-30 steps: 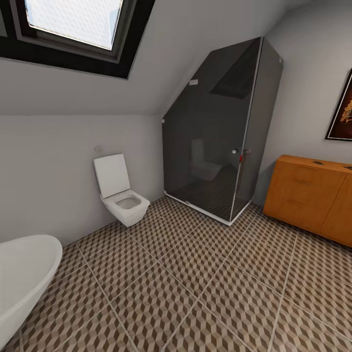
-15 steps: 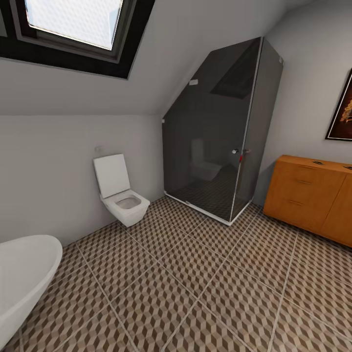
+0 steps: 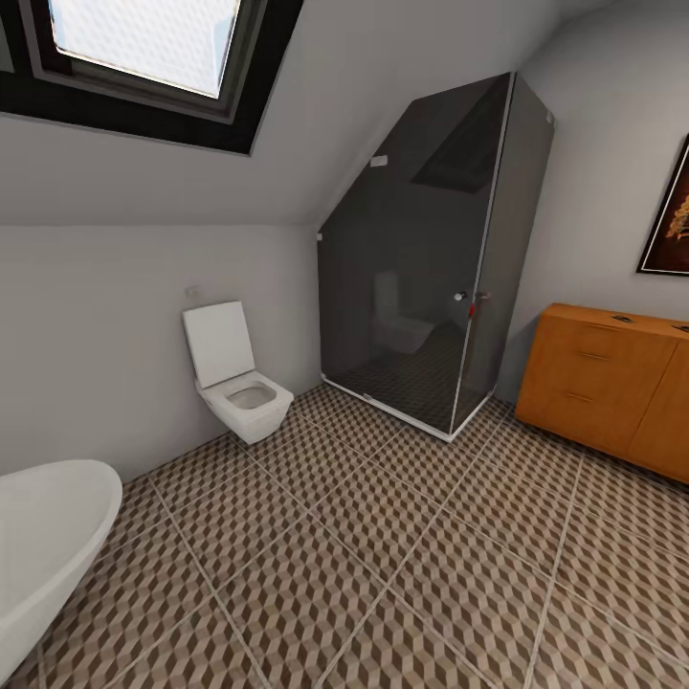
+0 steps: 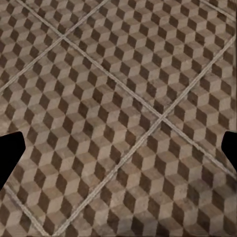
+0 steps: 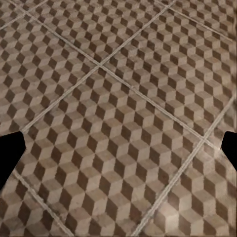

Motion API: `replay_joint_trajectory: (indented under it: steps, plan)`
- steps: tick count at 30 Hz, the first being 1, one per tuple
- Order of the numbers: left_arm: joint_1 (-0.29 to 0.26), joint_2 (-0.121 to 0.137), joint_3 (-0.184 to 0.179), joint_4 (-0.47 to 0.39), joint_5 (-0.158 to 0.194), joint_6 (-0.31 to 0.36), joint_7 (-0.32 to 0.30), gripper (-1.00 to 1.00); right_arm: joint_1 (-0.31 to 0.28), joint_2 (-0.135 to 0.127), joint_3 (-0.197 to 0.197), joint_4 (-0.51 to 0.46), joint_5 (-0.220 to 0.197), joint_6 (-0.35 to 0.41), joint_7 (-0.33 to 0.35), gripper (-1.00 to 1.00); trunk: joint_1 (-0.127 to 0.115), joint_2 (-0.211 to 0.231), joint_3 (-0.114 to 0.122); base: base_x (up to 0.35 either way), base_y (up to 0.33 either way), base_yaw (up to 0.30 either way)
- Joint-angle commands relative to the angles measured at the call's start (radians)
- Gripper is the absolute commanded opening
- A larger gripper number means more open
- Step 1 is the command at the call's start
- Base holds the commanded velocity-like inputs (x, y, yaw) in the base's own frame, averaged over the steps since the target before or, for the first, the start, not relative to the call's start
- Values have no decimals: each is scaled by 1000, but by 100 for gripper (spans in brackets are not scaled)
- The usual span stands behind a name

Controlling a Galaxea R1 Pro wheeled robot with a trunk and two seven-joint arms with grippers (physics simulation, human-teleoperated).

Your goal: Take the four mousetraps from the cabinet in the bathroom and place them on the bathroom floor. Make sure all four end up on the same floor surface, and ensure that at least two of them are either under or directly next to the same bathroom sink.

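Observation:
The orange-brown wooden cabinet (image 3: 612,388) stands against the right wall in the head view, its drawer fronts shut. Two small dark flat items (image 3: 622,318) lie on its top, too small to tell whether they are mousetraps. The sink is out of view. The bathroom floor (image 3: 383,555) with its cube-pattern tiles spreads across the room. In the left wrist view my left gripper (image 4: 119,154) hangs open over bare floor tiles (image 4: 118,98), with nothing between its fingers. Above similar tiles (image 5: 123,108), my right gripper (image 5: 119,153) is open and holds nothing.
A white wall-hung toilet (image 3: 239,388) with its lid up sits at the left wall. The white bathtub's rim (image 3: 48,536) shows at the lower left. A dark glass shower cabin (image 3: 440,258) fills the far corner beside the cabinet. A framed picture (image 3: 670,215) hangs above the cabinet.

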Motion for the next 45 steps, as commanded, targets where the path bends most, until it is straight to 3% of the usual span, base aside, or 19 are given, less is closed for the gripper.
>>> replay_joint_trajectory:
  steps: [1, 2, 9, 10, 15, 20, 21, 28, 39, 45]
  plan:
    - [0, 0, 1, -37, 0, 30, 0, 100, 0, 0, 0, -28, 0, 3, -11, 100, 0, 0, -1, 0, 0, 0]
    - [0, 0, 1, -37, 0, 30, 0, 100, 0, 0, 0, -28, 0, 3, -11, 100, 0, 0, -1, 0, 0, 0]
    - [0, 0, 1, -297, 0, 291, -3, 100, -2, -1, 0, -257, 5, 131, -47, 100, 0, 0, -1, 0, 0, 0]
    - [0, 0, 1, -297, 0, 291, -3, 100, -2, -1, 0, -257, 5, 131, -47, 100, 0, 0, -1, 0, 0, 0]
    - [-1, 0, 1, -477, 0, 396, -4, 100, -13, -1, 0, -436, 17, 279, -54, 100, 0, 0, -1, 0, 0, 0]
    - [-1, 0, 1, -614, 1, 435, -4, 100, -39, 1, 0, -592, 24, 415, -56, 100, 0, 0, -1, 0, 0, 0]
    - [-1, 0, 1, -667, 1, 449, -4, 100, -58, 3, 1, -667, 26, 477, -56, 100, 0, 0, -1, 0, 0, 0]
    - [-4, 0, 1, -725, 0, 467, -5, 100, -102, 6, 5, -772, 47, 544, -57, 100, 0, 0, -1, 0, 0, 0]
    - [-5, 1, 1, -736, -1, 467, -5, 100, -113, 7, 11, -796, 67, 555, -54, 100, 0, 0, -1, 0, 0, 0]
    - [-5, 1, 1, -736, -1, 465, -6, 100, -113, 6, 47, -799, 77, 554, -51, 100, 0, 0, -1, 0, 0, 0]
